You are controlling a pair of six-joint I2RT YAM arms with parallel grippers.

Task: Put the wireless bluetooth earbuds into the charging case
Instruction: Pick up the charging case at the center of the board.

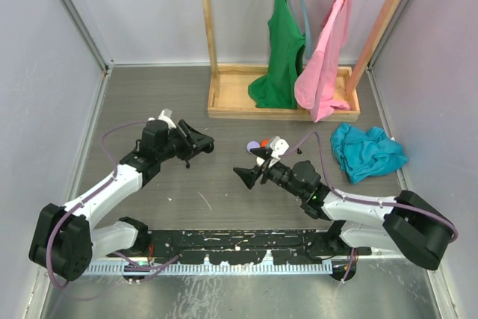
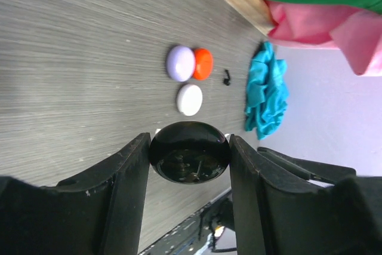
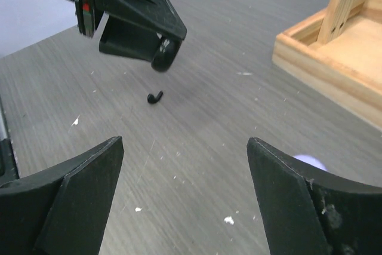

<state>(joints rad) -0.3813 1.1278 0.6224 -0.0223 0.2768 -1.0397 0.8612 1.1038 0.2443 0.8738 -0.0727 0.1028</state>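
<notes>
Left tool: clenched on the charging case, raised off the table and pointing toward the middle. It looks on the move to offer the case to the other arm.
Charging case: a round, glossy black shell pinched across its width between both fingers. I cannot tell whether its lid is open.
Near earbud: a tiny black stemmed bud lying loose on the table, near the spot under the held case. It is not in the case.
Discs: a lilac disc touches an orange-red disc, with a white disc just beside them. All three lie flat between the two arms. They are not buds.
Far earbud: a second small black bud, just past the orange-red disc on the side of the teal cloth. It also lies loose.
Right tool: released, its fingers spread wide with nothing between them. It faces the left tool and the near earbud, which looks like a line-up for taking the held case.
Step in hand: probably passing the case from the left tool to the right. Neither bud seen is seated yet.
Wooden rack: it stands at the far edge with a green top and a pink top on hangers, clear of the work.
Teal cloth: crumpled on the table at the right, well apart from the case.
Writing: none legible. A small red mark on the left tool's body is too small to read.
</notes>
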